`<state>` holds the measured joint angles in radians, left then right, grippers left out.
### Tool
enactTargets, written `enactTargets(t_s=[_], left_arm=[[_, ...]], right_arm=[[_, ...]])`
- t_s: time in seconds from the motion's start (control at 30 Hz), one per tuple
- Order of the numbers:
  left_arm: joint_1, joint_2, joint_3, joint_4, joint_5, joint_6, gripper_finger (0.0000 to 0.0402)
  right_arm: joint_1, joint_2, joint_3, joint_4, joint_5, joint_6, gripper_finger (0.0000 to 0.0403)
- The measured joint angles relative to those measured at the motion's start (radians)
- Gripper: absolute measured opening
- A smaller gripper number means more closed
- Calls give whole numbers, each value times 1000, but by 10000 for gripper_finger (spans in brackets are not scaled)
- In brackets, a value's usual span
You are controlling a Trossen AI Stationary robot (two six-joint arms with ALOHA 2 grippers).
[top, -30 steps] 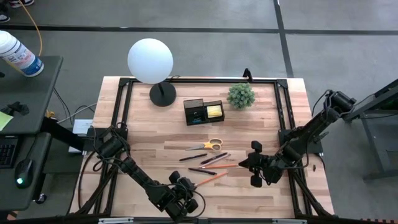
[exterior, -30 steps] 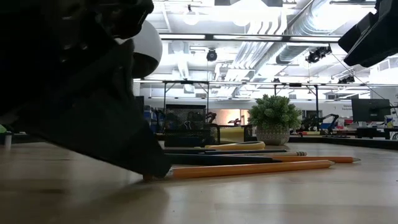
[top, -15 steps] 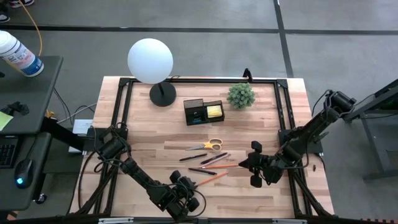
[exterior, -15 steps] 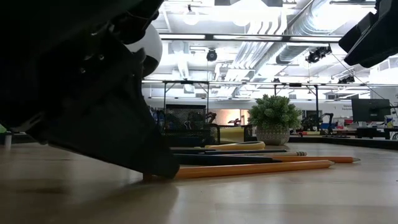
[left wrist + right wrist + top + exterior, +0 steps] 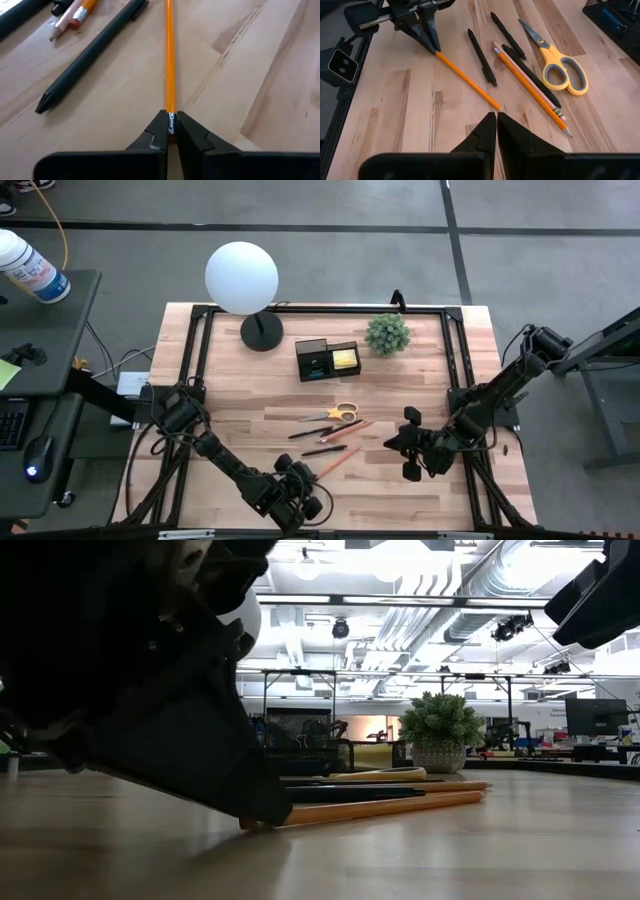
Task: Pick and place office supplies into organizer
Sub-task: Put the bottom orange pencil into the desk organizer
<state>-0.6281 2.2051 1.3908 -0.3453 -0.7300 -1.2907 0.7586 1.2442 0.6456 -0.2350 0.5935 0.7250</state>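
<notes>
An orange pencil [image 5: 169,60] lies on the wooden table near its front edge, with my left gripper [image 5: 171,120] shut on its eraser end; the high view shows this gripper [image 5: 312,474] at the near middle. My right gripper [image 5: 496,116] hovers shut and empty just past the pencil's tip [image 5: 497,106]. Yellow-handled scissors [image 5: 338,414], black pens [image 5: 482,57] and two more pencils [image 5: 530,90] lie flat between the grippers and the black organizer [image 5: 326,360], which holds a yellow sticky pad [image 5: 344,358]. My left gripper pinches the pencil's metal ferrule [image 5: 171,123], at its eraser end, between its two fingertips. The fingers slant down from the table's near left and lie in line with the pencil. The pencil's shaft [image 5: 380,808] runs along the table top away from the fingers.
A white globe lamp [image 5: 242,278] stands at the far left and a small potted plant [image 5: 387,333] at the far right of the organizer. A black frame rail [image 5: 320,308] borders the table. Bare wood lies to the left of the pens.
My left gripper has shut on the orange pencil's eraser end without shifting its place. The pencil's free end has swung toward the far edge while the held end stayed put. Another orange pencil beside it has turned and now lies alongside the pens.
</notes>
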Motion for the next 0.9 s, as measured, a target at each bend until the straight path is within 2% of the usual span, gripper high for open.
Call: enactTargets(t_s=[0.23,0.57,0.9], left_arm=[[-12,-30,-1,-3,6,8,13],[-22,-34,37,-18,-57,12,8],[-20,-34,90,-26,-122,94,3]], right_arm=[[0,0,0,-1,3,-10,13],[0,0,0,26,-16,7,13],[1,0,0,30,-50,43,18]])
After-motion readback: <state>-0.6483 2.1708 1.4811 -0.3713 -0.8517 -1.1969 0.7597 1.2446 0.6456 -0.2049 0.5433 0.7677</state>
